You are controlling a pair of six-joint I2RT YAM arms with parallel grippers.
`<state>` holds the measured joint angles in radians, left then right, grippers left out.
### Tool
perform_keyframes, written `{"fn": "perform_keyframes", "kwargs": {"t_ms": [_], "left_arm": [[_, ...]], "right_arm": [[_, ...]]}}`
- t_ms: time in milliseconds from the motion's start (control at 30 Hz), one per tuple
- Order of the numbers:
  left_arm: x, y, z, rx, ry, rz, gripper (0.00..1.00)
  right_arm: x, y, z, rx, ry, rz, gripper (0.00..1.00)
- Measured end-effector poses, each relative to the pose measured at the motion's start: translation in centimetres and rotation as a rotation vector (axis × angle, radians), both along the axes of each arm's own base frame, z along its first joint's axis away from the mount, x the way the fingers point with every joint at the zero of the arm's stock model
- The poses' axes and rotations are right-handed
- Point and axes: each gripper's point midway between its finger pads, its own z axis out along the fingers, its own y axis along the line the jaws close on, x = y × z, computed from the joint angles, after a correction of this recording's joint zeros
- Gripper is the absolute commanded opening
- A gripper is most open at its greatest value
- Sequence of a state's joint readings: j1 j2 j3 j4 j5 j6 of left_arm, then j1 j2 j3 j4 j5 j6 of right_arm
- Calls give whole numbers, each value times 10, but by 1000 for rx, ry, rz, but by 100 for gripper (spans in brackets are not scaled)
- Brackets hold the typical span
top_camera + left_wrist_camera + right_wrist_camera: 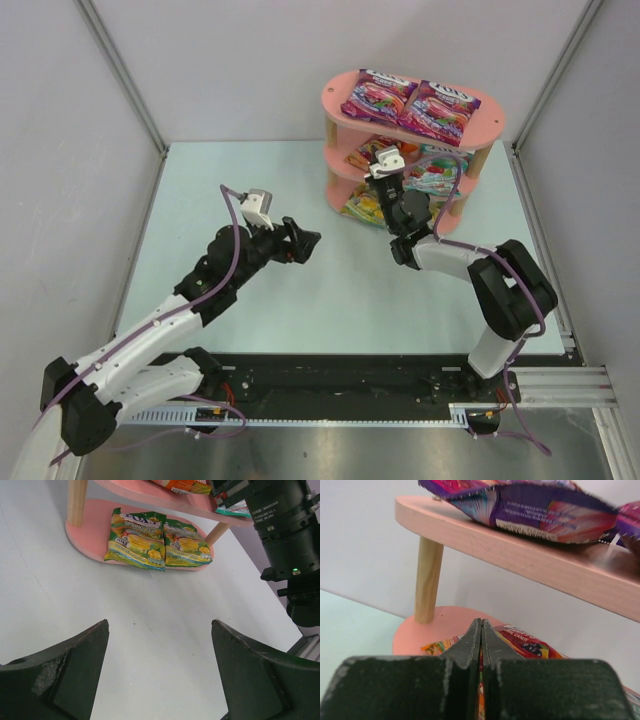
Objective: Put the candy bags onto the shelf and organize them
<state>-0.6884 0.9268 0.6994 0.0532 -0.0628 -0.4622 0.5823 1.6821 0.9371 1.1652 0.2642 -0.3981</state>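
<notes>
On the middle tier of the shelf (332, 100), the right claw (480, 630) sits pinched closed just over the red-orange bag (522, 639). Pulling out carelessly could drag it off or knock the board above. The left claw (160, 625) gapes wide, empty, over the counter (150, 605).

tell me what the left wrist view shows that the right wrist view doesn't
Only left wrist: two yellow-green bags side by side on the bottom tier, the open left gripper, the right arm. Only right wrist: a purple bag on the top board, the right gripper shut on the red-orange bag. Both: the pink shelf and its wooden posts.
</notes>
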Motion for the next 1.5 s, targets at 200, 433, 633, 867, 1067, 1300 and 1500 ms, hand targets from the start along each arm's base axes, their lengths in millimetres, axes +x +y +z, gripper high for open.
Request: {"fn": "perform_keyframes", "kwargs": {"t_ms": [200, 433, 633, 867, 1067, 1300, 1500], "left_arm": [[8, 8, 2, -10, -3, 16, 88], [11, 12, 0, -19, -4, 8, 88], [11, 13, -4, -22, 0, 2, 88], [12, 16, -11, -21, 17, 9, 88], [10, 18, -16, -23, 27, 8, 88], [6, 18, -19, -35, 41, 5, 87], [1, 21, -20, -47, 37, 6, 88]], "right_arm": [[20, -5, -9, -10, 6, -12, 0], [28, -4, 9, 8, -36, -5, 0], [39, 2, 17, 17, -58, 5, 0], [60, 1, -1, 2, -28, -14, 0], [73, -9, -25, 11, 55, -30, 0], [74, -3, -46, 42, 151, -17, 0], [71, 1, -52, 81, 185, -13, 0]]}}
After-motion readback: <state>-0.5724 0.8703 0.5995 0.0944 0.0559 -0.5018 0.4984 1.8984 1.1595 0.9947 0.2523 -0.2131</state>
